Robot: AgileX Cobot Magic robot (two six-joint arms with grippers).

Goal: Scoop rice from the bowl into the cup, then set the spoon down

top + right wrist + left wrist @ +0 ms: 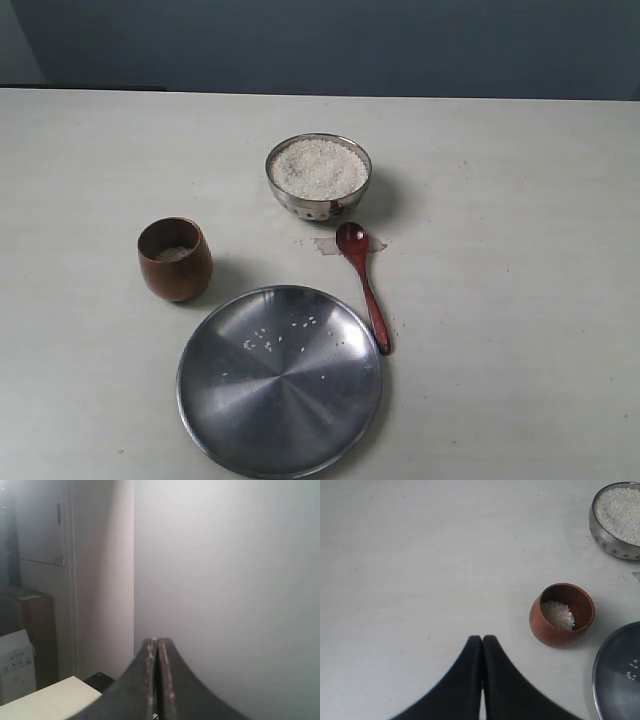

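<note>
Nearest on the pale surface (500, 300): large flat steel plate (280, 410), flecked with a few loose grains (262, 343). Just beyond its left edge: brown wooden cup (175, 262), upright, holding a shallow layer of rice (558, 615) at the bottom. Along the plate's right edge: spoon (366, 288), lying flat on the surface, handle tip just beside the plate rim, round scoop end pointing toward the bowl (318, 203) and stopping just short of it. Farther back: the bowl itself, upright, filled nearly to the rim with rice. Above bare surface near the cup: left end effector (482, 640), clenched, fingers pressed together, grasping nothing. Facing a plain wall (225, 580), away from the task's things: right end effector (157, 642), likewise clenched and empty.
</note>
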